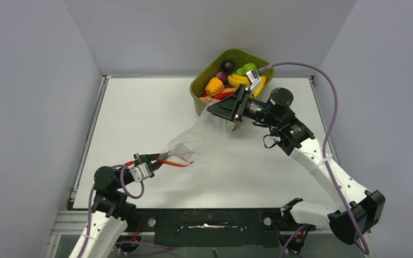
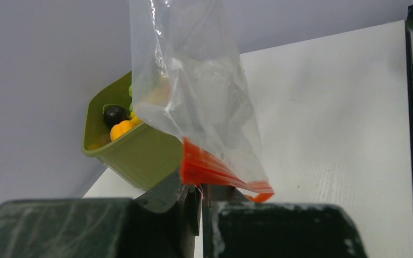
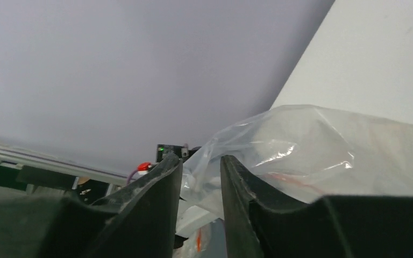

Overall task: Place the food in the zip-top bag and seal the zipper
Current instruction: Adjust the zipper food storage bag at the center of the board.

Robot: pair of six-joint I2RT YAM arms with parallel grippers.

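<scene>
Left tool (image 1: 153, 160) is clamped together on the zipper (image 1: 176, 162). The left wrist view shows the orange-red strip running on a slant across its closed jaws. Right tool (image 1: 231, 107) sits over the far half of the table, about midway across, its fingers (image 3: 156, 188) a little apart with clear film in the gap. I cannot tell whether that film is pinched or just resting there.

The white tabletop (image 1: 140, 118) carries the tub. Above the table the zip-top bag (image 1: 204, 134) hangs stretched, with its long axis on a diagonal from near left to far right. Its zipper end is at the left tool, and its closed bottom reaches the right tool and overlaps the olive-green tub (image 1: 200, 88) in the top view. The tub stands at the far edge, a little right of centre.

All the food is in the tub: yellow bananas (image 1: 241, 80), an orange pepper (image 1: 214, 86), a green lime (image 1: 249, 68) and a dark round fruit (image 1: 227, 66). None shows inside the bag.

The coming move probably turns on direction. The food lies just beyond the right tool, so the right arm is much the nearer for picking. The bag's mouth, though, points the other way, toward the left arm, so each piece would have to travel the bag's whole length back to the zipper. Whether the mouth gapes wide enough there is unclear.
</scene>
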